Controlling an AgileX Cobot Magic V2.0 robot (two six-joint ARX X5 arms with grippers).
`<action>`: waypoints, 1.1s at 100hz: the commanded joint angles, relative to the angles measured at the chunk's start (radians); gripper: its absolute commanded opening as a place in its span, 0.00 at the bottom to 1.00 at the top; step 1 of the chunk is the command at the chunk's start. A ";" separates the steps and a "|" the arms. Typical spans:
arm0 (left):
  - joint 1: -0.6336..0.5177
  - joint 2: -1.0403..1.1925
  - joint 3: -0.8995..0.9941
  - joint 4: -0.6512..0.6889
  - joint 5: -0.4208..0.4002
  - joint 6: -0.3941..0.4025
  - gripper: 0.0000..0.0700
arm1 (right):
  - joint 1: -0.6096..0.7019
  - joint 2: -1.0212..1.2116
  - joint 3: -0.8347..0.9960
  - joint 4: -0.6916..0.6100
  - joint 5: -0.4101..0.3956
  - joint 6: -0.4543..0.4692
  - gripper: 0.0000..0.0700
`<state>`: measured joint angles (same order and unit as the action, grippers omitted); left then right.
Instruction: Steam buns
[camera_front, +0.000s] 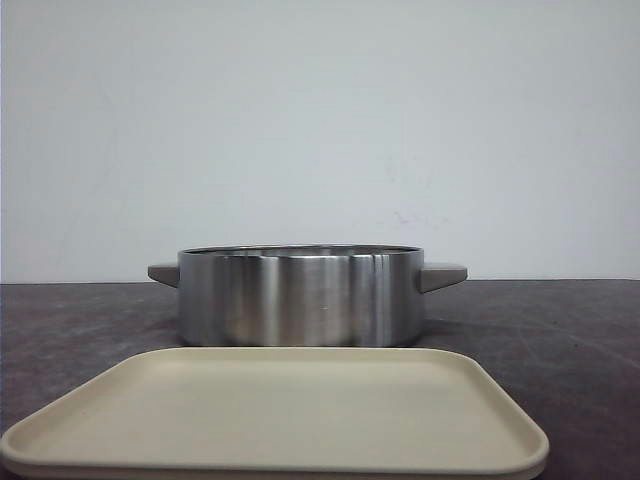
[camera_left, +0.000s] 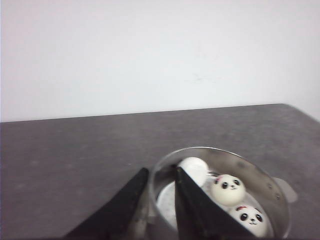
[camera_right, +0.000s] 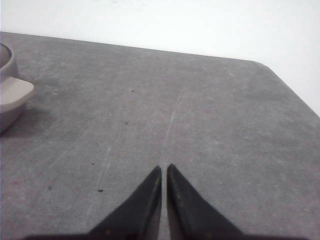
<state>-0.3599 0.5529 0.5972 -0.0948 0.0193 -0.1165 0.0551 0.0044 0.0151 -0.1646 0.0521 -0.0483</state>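
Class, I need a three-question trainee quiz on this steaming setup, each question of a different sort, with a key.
1. True or false: the beige tray in front of the steel pot carries no buns.
2. Multiple choice: in the left wrist view, how many buns in the pot show a panda face? A) none B) two C) five
3. Short answer: how do the right gripper jaws stand, and do they hold anything?

Key
1. True. The tray surface is bare.
2. B. Two faces show; a third white bun shows no face, and the left gripper hides part of the pot.
3. Nearly together over the dark table, holding nothing.
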 joint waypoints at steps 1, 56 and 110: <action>0.041 -0.025 -0.056 0.077 0.048 -0.041 0.10 | 0.000 -0.001 -0.003 0.013 0.001 -0.004 0.02; 0.346 -0.555 -0.467 0.098 0.053 -0.084 0.10 | 0.000 -0.001 -0.003 0.014 0.001 -0.004 0.02; 0.479 -0.550 -0.584 0.082 0.060 -0.052 0.10 | 0.000 -0.001 -0.003 0.014 0.001 -0.004 0.02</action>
<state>0.1143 0.0036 0.0322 -0.0204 0.0734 -0.2050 0.0551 0.0044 0.0151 -0.1612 0.0525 -0.0483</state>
